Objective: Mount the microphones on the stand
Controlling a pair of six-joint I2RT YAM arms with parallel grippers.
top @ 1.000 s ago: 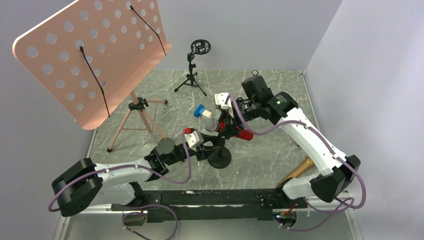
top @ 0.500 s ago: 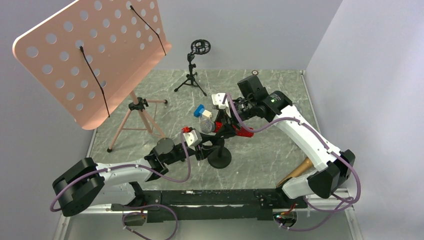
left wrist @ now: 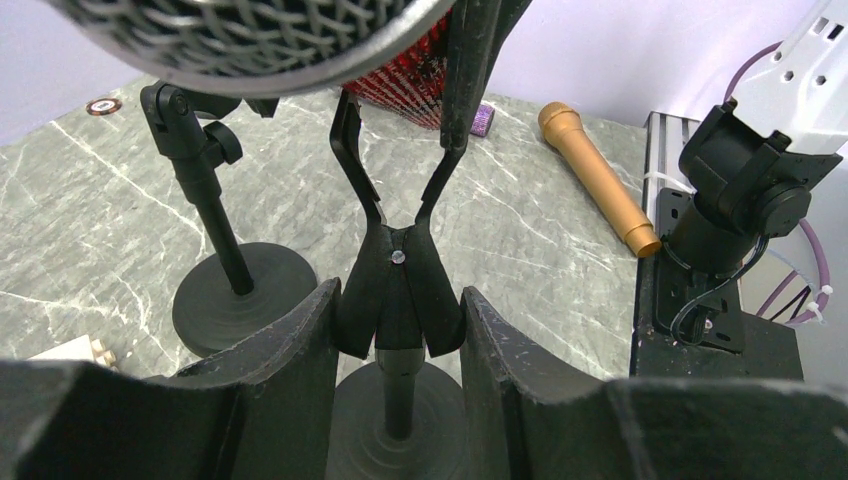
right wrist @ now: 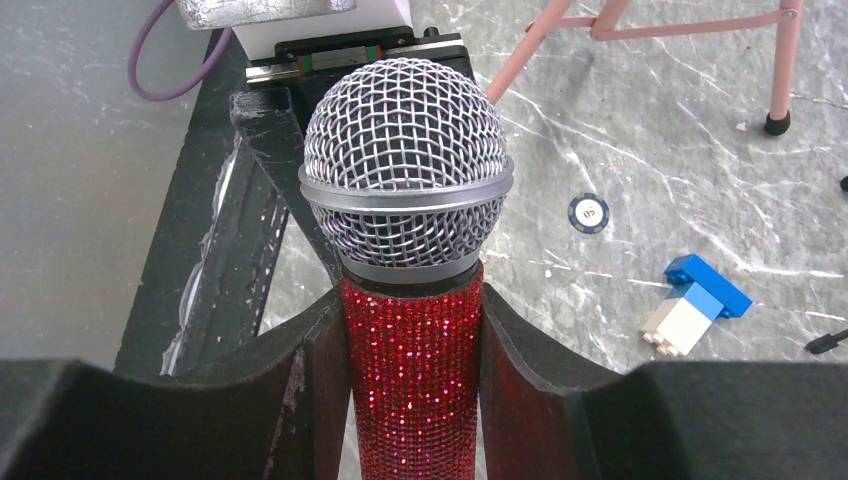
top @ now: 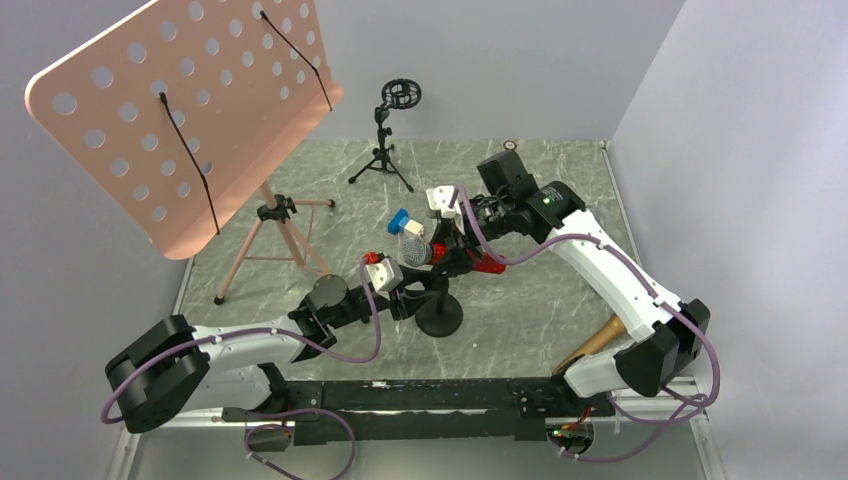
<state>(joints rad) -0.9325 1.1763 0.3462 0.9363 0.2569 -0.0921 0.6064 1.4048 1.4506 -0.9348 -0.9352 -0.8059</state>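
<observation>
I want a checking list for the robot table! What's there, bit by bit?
Surface: grey marbled table.
Job's things: red microphone held close to the clip stand's prongs; gold microphone lying flat near the right arm's base.
Clutter: blue-and-white toy bricks, a chip, pink music stand, small tripod stand.
End effectors: left end effector shut on the clip stand; right end effector shut on the red microphone.
Cables: purple cables loop along both arms.
Surroundings: plain pale walls.
</observation>
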